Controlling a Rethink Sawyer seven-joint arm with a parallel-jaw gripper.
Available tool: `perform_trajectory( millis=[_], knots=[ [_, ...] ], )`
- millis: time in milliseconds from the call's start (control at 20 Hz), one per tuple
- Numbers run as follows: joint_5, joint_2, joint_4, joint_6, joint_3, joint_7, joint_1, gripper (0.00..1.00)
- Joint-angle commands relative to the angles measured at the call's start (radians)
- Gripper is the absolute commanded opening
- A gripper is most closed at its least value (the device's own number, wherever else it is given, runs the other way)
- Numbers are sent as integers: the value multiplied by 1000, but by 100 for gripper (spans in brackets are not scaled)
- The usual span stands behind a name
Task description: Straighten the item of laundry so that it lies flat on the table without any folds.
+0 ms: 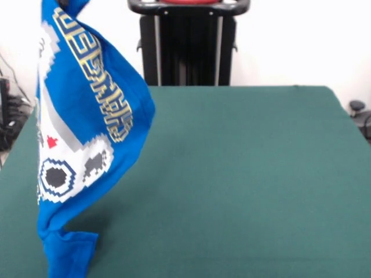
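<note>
The bright blue T-shirt [87, 133] hangs in the air at the left of the front view, held from above the picture's top edge. It droops in a long folded drape, with the yellow-white lettering running down its right side and the white pixel controller print low on its front. Its lower end, a bunched sleeve or hem [69, 255], reaches down to the dark green table [243, 174] near the front left corner. The gripper is above the top edge and does not show.
The robot's black pedestal [186, 49] stands at the table's far side, middle top. Dark cables and gear [8, 116] lie off the table's left edge; a small dark object [356, 107] sits past the right edge.
</note>
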Motion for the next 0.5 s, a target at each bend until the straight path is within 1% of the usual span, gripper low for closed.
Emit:
perform_trajectory(
  millis=[50,250,500],
  knots=[
    [-5,53,229,-128,74,54,59,0],
    [5,66,267,-166,59,91,73,0],
    [52,59,322,-177,56,127,81,0]
  ],
)
